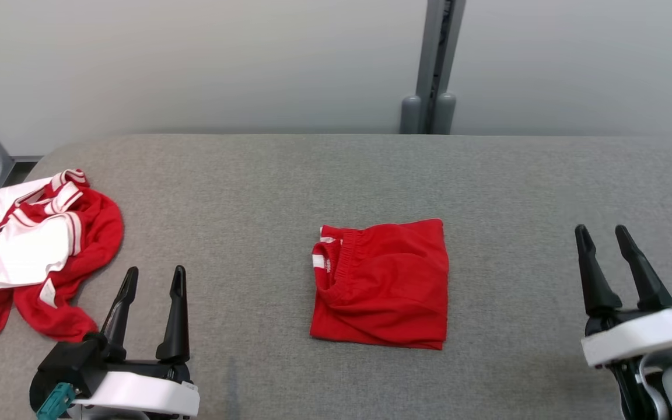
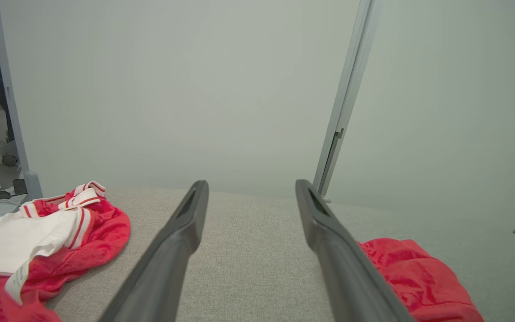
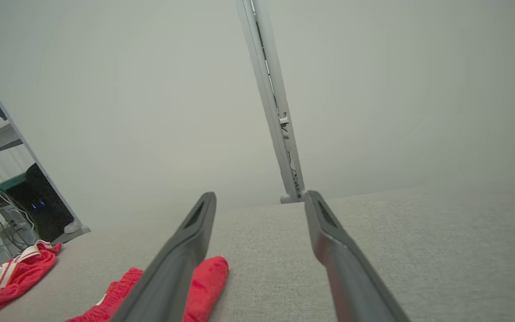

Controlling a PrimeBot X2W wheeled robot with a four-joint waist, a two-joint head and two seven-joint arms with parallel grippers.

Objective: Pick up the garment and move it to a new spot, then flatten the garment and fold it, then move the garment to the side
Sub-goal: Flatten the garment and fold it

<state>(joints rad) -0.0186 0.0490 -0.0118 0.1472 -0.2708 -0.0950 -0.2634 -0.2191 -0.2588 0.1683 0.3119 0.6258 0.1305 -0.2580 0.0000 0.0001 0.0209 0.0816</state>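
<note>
The red garment (image 1: pixel 380 286) lies folded into a neat square at the middle of the grey table (image 1: pixel 254 186). A crumpled red-and-white garment (image 1: pixel 32 251) sits at the left edge, well apart from it. The left end effector (image 1: pixel 156 275) and right end effector (image 1: pixel 601 230) flank it near left and near right — both open, holding nothing.

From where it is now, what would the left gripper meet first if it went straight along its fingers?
The way looks free: the left gripper points over bare table, between the crumpled garment and the folded garment. Probably the pale wall first; depth is unclear.
</note>
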